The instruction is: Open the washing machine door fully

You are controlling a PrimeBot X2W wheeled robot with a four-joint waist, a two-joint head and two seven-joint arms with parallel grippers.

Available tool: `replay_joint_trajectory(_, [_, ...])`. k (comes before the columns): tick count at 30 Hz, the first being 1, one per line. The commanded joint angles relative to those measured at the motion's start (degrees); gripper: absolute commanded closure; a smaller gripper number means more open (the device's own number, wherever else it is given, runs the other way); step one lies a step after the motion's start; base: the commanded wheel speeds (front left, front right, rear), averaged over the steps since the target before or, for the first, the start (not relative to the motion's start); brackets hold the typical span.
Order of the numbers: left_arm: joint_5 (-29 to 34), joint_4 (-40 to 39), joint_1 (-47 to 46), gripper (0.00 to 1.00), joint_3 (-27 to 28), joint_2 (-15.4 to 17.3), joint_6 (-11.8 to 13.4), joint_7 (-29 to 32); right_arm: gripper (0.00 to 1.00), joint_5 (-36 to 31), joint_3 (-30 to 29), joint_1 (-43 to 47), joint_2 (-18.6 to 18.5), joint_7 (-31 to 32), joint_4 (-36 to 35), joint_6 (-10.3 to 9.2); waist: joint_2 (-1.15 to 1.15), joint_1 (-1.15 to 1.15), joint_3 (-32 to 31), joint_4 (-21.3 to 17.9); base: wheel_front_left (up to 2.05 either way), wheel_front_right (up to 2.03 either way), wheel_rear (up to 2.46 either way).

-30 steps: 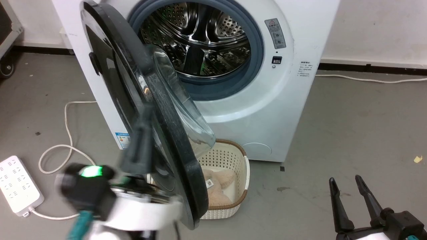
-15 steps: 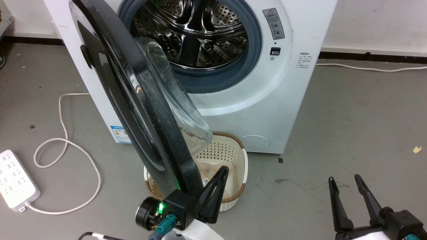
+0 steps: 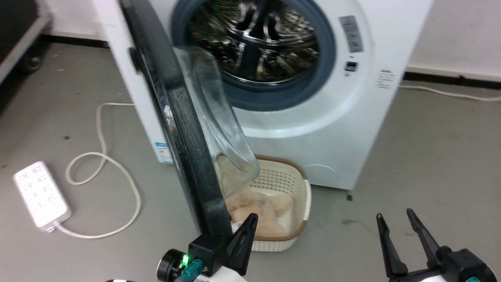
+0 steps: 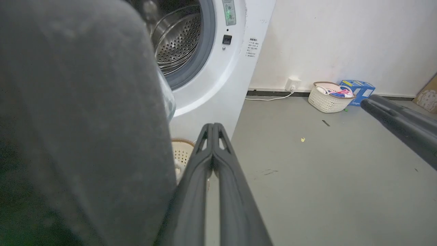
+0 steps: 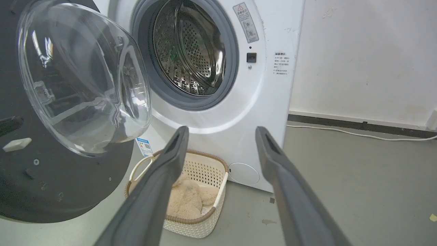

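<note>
The washing machine (image 3: 313,129) is a white front-loader with its steel drum (image 3: 254,43) exposed. Its door (image 3: 184,129) hangs open at the left, seen nearly edge-on, a black disc with a clear glass bowl (image 3: 223,129) bulging toward the drum. My left gripper (image 3: 252,218) is shut and empty, just under the door's lower rim on its inner side. In the left wrist view the closed fingers (image 4: 212,127) rise beside the blurred dark door (image 4: 85,119). My right gripper (image 3: 394,214) stands open at the lower right, away from the machine (image 5: 239,112), with the door (image 5: 51,171) to its left.
A cream basket (image 3: 303,203) holding pale plush things sits on the floor under the door. A white power strip (image 3: 41,194) and its looped cable (image 3: 117,188) lie at the left. A second basket (image 4: 329,102) and blue box (image 4: 356,91) stand by the far wall.
My left arm has dropped from the door's outer face to below its lower rim. The head camera has shifted, so the whole picture slid right. The right gripper has moved a little left.
</note>
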Motion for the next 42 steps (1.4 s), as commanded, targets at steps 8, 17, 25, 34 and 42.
replay_joint_trajectory(8, [-0.88,-0.56,2.76,1.0,2.72,2.92,1.44,-0.88,0.0,1.81,-0.15,1.04,0.22,-0.25,0.5,0.05,0.0,0.0,-1.44,10.27,0.0,0.0,0.0])
replay_joint_trajectory(17, [-3.75,-2.27,2.94,1.0,9.59,6.98,3.44,-0.92,0.0,0.83,1.14,-0.07,0.23,-0.25,0.89,0.05,0.0,0.0,1.16,17.66,0.0,0.0,0.0])
replay_joint_trajectory(25, [-7.31,-2.25,0.08,1.0,18.05,12.54,4.49,0.32,0.0,-2.51,1.06,-1.63,0.23,-0.25,1.18,0.05,0.0,0.0,5.38,17.99,0.0,0.0,0.0])
replay_joint_trajectory(34, [-11.91,3.0,-6.23,1.0,26.48,20.75,2.86,3.16,0.0,-5.0,0.83,-3.78,0.2,0.11,0.22,0.05,0.0,0.0,11.18,15.61,0.0,0.0,0.0])
replay_joint_trajectory(42, [-16.29,12.16,-13.91,1.0,31.84,26.2,0.41,3.66,0.0,-5.84,0.31,-5.5,-0.66,0.96,-1.12,0.05,0.0,0.0,15.27,13.62,0.0,0.0,0.0])
